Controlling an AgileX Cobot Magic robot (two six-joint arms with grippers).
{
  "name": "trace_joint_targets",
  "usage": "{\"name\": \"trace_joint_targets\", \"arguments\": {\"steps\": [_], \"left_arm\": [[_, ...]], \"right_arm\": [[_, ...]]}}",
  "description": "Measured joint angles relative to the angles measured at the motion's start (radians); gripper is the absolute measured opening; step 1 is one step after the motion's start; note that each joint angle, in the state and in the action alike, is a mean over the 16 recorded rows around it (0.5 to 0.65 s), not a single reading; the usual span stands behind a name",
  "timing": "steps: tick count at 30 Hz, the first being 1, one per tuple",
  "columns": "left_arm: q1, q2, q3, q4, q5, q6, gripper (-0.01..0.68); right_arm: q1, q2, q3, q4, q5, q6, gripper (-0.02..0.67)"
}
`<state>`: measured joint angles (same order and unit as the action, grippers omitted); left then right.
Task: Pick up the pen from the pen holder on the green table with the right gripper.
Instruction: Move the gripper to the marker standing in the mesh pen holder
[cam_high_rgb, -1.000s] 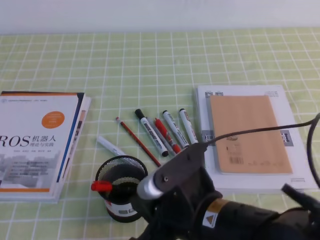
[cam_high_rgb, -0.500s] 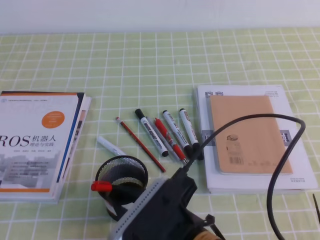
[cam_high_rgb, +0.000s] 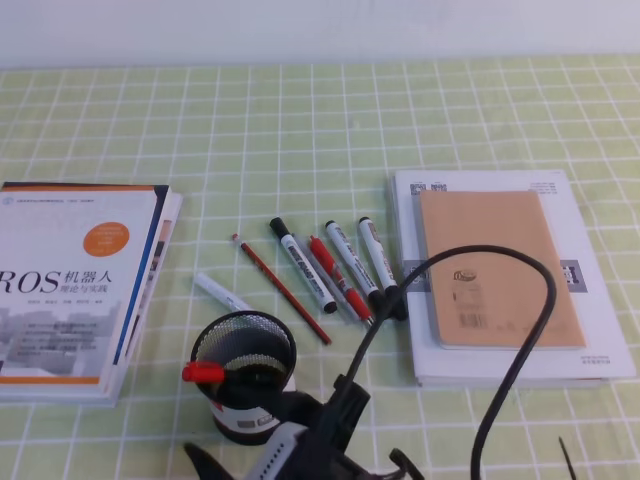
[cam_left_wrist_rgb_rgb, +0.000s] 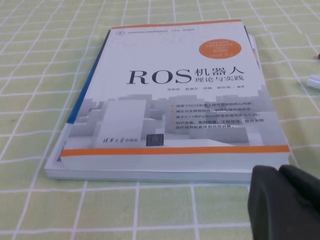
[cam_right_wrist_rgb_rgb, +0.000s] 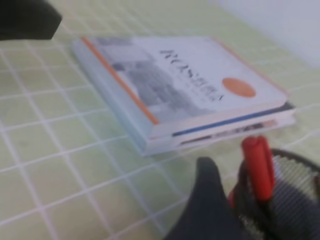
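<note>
Your right arm (cam_high_rgb: 335, 410) sits low at the near edge, wrist pointing left, its cable (cam_high_rgb: 548, 290) looping high above it. Your right gripper (cam_right_wrist_rgb_rgb: 127, 92) shows jaws spread wide, one finger (cam_right_wrist_rgb_rgb: 210, 200) low and the other at top left, nothing between them. Your left gripper (cam_left_wrist_rgb_rgb: 285, 200) hangs low; only a black corner shows, jaws unreadable.

bright, even, diffuse light with only faint soft shadows and no strong glare. the exterior high view is sharp on the green table (cam_high_rgb: 300, 130), softer toward the bottom edge. the left wrist view is fairly clear on the book (cam_left_wrist_rgb_rgb: 175, 100). the right wrist view is blurred throughout, the pen (cam_right_wrist_rgb_rgb: 258, 167) soft-edged.
</note>
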<state>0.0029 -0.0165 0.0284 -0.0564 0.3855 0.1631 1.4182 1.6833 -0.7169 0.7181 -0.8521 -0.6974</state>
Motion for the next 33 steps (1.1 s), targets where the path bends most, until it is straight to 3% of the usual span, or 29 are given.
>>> {"name": "trace_joint_targets", "arguments": {"steps": [11, 33], "left_arm": [[0.000, 0.000, 0.000, 0.000, 0.000, 0.000, -0.008], [0.000, 0.000, 0.000, 0.000, 0.000, 0.000, -0.008]], "right_arm": [[0.002, 0.057, -0.008, -0.053, -0.112, 0.000, 0.409], [-0.068, 0.162, -0.125, -0.093, -0.113, 0.022, 0.409]]}}
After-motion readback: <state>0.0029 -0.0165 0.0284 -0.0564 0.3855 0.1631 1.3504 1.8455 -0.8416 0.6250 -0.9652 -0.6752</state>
